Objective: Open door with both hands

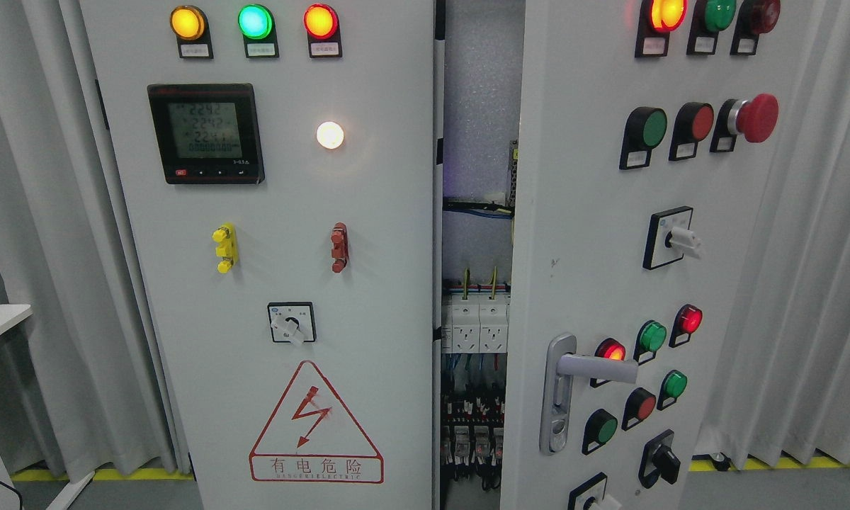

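**Opening the cabinet: no hands in frame**

Looking ahead, you see the right door (595, 255) ajar and the left door (269, 234) shut; the lever handle (574, 389) points right. Neither hand shows, so grip and nearer arm stay unknown.

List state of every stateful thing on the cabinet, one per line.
right door: ajar, swung outward, gap shows interior
left door: closed
door handle: horizontal, no hand on it
digital meter: on, showing readings
white lamp: lit
left door top lamps: yellow, green, red, all lit
emergency stop: position cannot tell
left door selector: pointing lower right
robot hands: not in view
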`<control>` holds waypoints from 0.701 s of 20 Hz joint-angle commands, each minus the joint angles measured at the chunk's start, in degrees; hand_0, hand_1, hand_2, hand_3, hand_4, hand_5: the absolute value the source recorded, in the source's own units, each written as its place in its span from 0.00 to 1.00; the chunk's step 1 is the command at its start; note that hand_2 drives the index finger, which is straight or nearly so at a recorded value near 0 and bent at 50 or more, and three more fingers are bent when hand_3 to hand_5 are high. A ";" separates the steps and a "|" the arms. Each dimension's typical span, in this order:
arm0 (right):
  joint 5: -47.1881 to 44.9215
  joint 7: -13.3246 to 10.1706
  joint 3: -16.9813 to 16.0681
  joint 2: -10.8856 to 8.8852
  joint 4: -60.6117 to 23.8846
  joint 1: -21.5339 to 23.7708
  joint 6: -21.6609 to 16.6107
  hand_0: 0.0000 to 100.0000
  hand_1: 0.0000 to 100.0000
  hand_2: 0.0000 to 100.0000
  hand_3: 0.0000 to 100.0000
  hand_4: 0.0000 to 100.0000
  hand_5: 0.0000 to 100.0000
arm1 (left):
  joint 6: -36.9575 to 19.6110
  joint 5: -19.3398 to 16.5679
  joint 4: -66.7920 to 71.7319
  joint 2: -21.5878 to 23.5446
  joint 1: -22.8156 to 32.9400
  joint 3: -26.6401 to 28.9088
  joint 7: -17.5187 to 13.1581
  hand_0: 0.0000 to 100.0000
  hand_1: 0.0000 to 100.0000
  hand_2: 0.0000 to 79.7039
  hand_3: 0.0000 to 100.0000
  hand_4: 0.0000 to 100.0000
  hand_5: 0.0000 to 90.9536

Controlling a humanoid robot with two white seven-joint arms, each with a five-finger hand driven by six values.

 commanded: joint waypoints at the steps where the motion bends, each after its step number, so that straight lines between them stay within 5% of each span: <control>1: 0.00 0.01 0.00 -0.18 1.41 0.00 -0.02 0.22 0.00 0.00 0.00 0.00 0.00 | -1.35 0.35 -26.75 3.45 5.64 1.40 -13.58 0.30 0.00 0.03 0.03 0.04 0.00; 7: 0.00 0.01 0.00 -0.18 1.32 0.00 -0.02 0.22 0.00 0.00 0.00 0.00 0.00 | -3.02 0.97 -48.98 7.23 12.57 1.32 -25.30 0.30 0.00 0.03 0.03 0.04 0.00; 14: 0.00 0.01 0.00 -0.18 1.32 0.00 -0.02 0.22 0.00 0.00 0.00 0.00 0.00 | -10.05 2.72 -62.43 9.60 16.70 1.23 -29.62 0.30 0.00 0.03 0.03 0.04 0.00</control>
